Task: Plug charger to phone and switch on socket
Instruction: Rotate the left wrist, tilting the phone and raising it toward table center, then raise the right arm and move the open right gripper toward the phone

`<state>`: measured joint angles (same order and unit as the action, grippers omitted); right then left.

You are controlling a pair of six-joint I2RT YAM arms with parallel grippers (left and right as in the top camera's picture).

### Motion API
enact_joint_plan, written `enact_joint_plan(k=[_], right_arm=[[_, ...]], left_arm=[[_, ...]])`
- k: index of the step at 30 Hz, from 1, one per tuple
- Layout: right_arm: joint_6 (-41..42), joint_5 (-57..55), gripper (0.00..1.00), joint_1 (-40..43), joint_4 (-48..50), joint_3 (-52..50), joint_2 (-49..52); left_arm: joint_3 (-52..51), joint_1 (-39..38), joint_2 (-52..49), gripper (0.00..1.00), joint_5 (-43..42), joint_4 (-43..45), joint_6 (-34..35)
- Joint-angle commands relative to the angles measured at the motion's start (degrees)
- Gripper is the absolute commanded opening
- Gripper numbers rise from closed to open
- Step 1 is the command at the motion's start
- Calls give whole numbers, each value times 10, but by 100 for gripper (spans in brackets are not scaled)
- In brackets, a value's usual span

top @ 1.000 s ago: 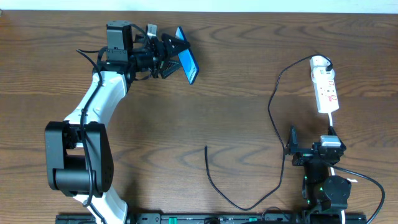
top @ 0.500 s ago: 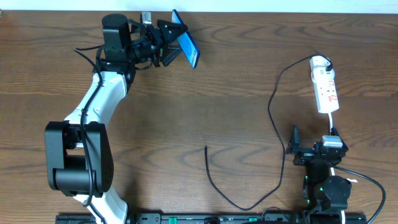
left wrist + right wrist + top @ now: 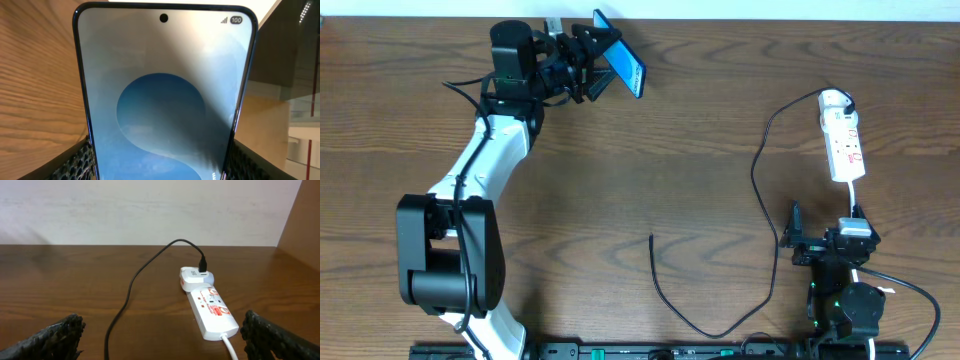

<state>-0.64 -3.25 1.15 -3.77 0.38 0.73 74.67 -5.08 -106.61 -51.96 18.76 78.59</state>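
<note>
Since one second ago, has carried the phone (image 3: 623, 68) toward the far edge of the worktop (image 3: 650, 150); charger (image 3: 754, 178) and socket (image 3: 844, 145) unchanged in place.

Pinches the phone across its width between the left fingers (image 3: 75, 162), one pad on each long side near the lower end. Is held over the far-middle part of the worktop, upper corner overlapping the far edge in the overhead view, pale wall (image 3: 150, 210) directly beyond; little room left that way. Long axis slanted in the overhead view, from far-left to near-right, blue screen visible from above. Camera-hole end pointing away from the fingers.

Leaves broad bare wood between phone and charger tip (image 3: 652, 238), lying at mid-worktop and pointing toward the far edge. Runs from there in a loop close to the near edge, then up the right side to the adapter (image 3: 192, 277) at the rounded far end of the socket. Socket long axis far-to-near, on the right part of the worktop.

Right fingers (image 3: 50, 337) spread fully apart, nothing between them, just nearward of the socket and facing it.
</note>
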Motion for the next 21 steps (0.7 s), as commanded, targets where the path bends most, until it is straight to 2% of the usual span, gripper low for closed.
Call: enact_joint_plan(k=[1, 5, 9, 15, 21], right_arm=[[48, 58, 99, -10, 37, -1, -3], [119, 165, 99, -10, 106, -1, -3], [188, 220, 99, -10, 116, 10, -2], [191, 236, 99, -10, 85, 66, 22], [163, 252, 99, -10, -3, 177, 120]], left_arm=[[6, -5, 20, 7, 2, 16, 15], [6, -5, 20, 7, 2, 15, 15], [6, -5, 20, 7, 1, 15, 15], [6, -5, 20, 7, -3, 15, 15], [6, -5, 20, 7, -4, 15, 15]])
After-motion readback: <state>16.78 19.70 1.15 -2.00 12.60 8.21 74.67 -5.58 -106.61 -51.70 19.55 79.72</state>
